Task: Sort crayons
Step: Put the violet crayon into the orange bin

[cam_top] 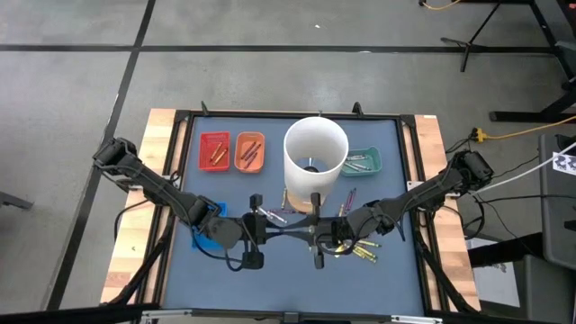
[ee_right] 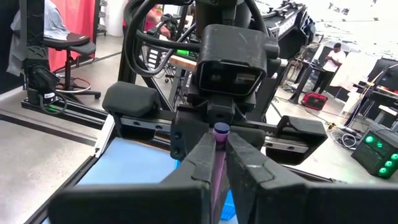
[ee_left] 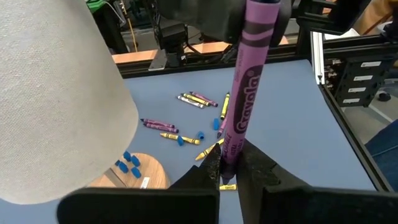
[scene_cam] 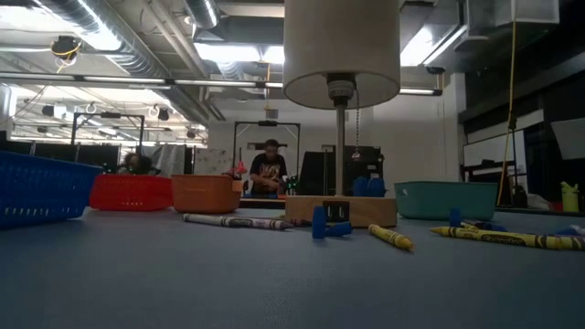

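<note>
A purple crayon [ee_left: 249, 81] hangs in the air over the mat's near middle, spanning between my two grippers. My left gripper [cam_top: 266, 232] comes from the table's left and is shut on one end. My right gripper [cam_top: 317, 236] comes from the right and is opening on the other end. More crayons, yellow and purple [cam_top: 360, 252], lie loose on the blue mat below; the low view shows them lying flat [scene_cam: 391, 237]. The low view shows neither gripper. My left gripper pinches the purple crayon's lower end [ee_left: 229, 152] between its two fingers [ee_left: 208, 177]. It comes from the table's left, slanting a little downward, with the fingers lying across the upright crayon. The crayon is clear of the mat. My right gripper has the crayon's other end [ee_right: 217, 165] between its two fingers [ee_right: 249, 165]. It comes level from the table's right, across the crayon. The crayon runs down to the left gripper.
A lamp with a tall white shade [cam_top: 315, 153] stands on a wooden base [scene_cam: 340, 210] just behind the grippers. Red [cam_top: 214, 150], orange [cam_top: 249, 150] and teal [cam_top: 362, 162] trays line the far side. A blue tray [cam_top: 209, 238] sits under the left arm. Small blue pieces [scene_cam: 329, 224] lie about.
</note>
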`<state>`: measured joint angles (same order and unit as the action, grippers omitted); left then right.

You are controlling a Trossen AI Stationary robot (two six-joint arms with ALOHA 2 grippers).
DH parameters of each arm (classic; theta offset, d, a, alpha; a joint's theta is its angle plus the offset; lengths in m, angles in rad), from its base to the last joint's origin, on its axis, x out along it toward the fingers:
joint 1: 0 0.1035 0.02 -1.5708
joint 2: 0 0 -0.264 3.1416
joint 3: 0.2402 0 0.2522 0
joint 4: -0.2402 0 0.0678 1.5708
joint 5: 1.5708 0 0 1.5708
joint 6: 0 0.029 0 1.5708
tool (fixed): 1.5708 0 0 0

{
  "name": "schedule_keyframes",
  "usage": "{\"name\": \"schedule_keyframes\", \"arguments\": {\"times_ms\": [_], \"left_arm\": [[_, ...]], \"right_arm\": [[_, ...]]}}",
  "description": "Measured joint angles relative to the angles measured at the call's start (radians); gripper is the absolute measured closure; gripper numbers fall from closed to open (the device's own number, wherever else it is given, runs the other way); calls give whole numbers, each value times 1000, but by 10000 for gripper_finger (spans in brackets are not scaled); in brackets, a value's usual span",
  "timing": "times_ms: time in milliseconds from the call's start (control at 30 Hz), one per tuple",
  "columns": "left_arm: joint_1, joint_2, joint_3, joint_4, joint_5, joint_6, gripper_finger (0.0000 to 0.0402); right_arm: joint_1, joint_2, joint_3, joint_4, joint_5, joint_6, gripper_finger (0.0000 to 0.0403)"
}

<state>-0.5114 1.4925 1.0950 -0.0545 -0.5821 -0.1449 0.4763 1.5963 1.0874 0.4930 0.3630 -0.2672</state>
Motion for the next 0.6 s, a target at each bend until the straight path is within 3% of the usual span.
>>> {"name": "schedule_keyframes", "arguments": {"times_ms": [167,333,600], "left_arm": [[0,0,0,-9,-5,-4,390],[2,0,0,-16,-16,-11,390],[31,0,0,-162,-41,-133,389]], "right_arm": [[1,0,0,-23,5,0,325],[2,0,0,-63,84,0,280],[3,-18,0,-372,87,148,266]]}}
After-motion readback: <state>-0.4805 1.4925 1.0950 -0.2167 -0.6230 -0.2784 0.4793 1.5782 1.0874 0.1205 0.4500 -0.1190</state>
